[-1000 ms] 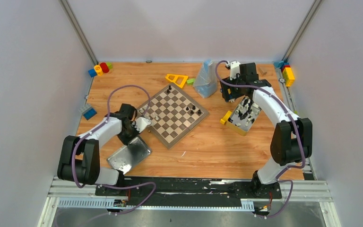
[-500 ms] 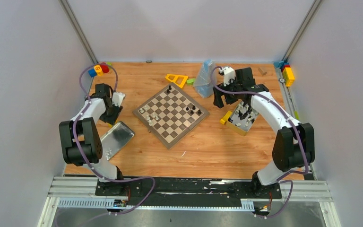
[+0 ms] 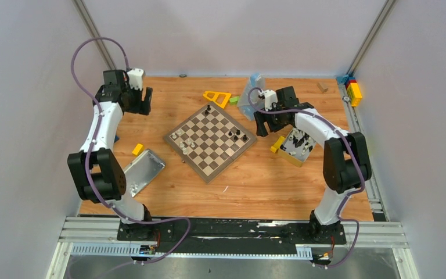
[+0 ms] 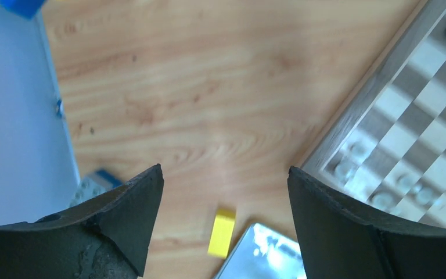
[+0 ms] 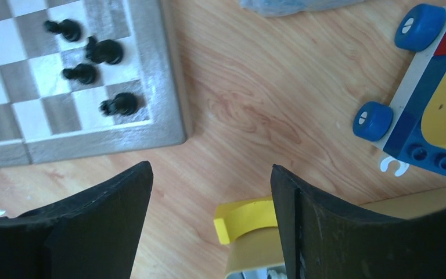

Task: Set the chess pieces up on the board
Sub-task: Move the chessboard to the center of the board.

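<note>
Table (image 3: 267,180) holds board (image 3: 210,139); left pincer (image 4: 225,174), right pincer (image 5: 211,171) agape.

The top camera looks steeply down from above and behind the arm bases, covering the whole bench (image 3: 255,180). The cameras on the left claw (image 4: 225,171) and right claw (image 5: 212,168) look down from much nearer, each catching an opposite side of the board (image 3: 210,139), which all three views share.
</note>
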`<state>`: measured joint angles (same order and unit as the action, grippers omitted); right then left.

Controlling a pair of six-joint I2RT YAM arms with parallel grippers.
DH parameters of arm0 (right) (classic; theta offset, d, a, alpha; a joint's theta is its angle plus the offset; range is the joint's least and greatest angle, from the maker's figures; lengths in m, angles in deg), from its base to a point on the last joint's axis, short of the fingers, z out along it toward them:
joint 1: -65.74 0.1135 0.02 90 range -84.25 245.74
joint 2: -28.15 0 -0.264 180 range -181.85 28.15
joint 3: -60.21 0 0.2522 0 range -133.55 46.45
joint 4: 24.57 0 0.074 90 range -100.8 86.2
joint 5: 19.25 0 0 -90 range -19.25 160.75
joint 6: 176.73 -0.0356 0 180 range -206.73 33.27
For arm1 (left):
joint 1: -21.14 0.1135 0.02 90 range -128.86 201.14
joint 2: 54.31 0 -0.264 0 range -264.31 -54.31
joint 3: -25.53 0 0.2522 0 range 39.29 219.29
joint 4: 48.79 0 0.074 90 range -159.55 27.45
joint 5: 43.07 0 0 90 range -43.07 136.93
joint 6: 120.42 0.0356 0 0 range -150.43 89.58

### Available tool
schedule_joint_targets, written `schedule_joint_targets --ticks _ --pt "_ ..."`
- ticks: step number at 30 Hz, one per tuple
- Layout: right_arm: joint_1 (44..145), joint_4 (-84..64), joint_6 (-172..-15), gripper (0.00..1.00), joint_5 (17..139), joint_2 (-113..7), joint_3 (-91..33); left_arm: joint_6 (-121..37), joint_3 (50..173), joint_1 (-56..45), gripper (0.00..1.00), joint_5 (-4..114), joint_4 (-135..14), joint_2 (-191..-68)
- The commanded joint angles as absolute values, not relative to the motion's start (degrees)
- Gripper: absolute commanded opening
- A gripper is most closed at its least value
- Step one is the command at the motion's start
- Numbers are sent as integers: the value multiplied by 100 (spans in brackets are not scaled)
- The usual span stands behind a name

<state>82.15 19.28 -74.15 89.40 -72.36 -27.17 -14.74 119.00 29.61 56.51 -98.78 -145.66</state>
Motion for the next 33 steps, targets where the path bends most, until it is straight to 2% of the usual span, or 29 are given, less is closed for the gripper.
schedule_joint_targets --ticks 1,5,8,19,33 --pt "8288 1567 -7690 70 8168 -7643 -3160 -2379 12675 2801 84 6332 -9328 -15270" --pt "8300 1417 -7767 48 7815 -8031 -3365 -2942 13375 2753 78 6682 -9183 -16155" --pt "8318 1396 -7759 40 7739 -8282 -3527 -3187 13777 2654 74 7005 -9281 -16875" --pt "8669 1364 -7682 29 7898 -8780 -3537 -3292 14019 1965 68 7114 -9448 -17985" --pt "8961 1497 -7480 20 8676 -8020 -2456 -2580 13928 1369 65 7149 -9978 -18287"
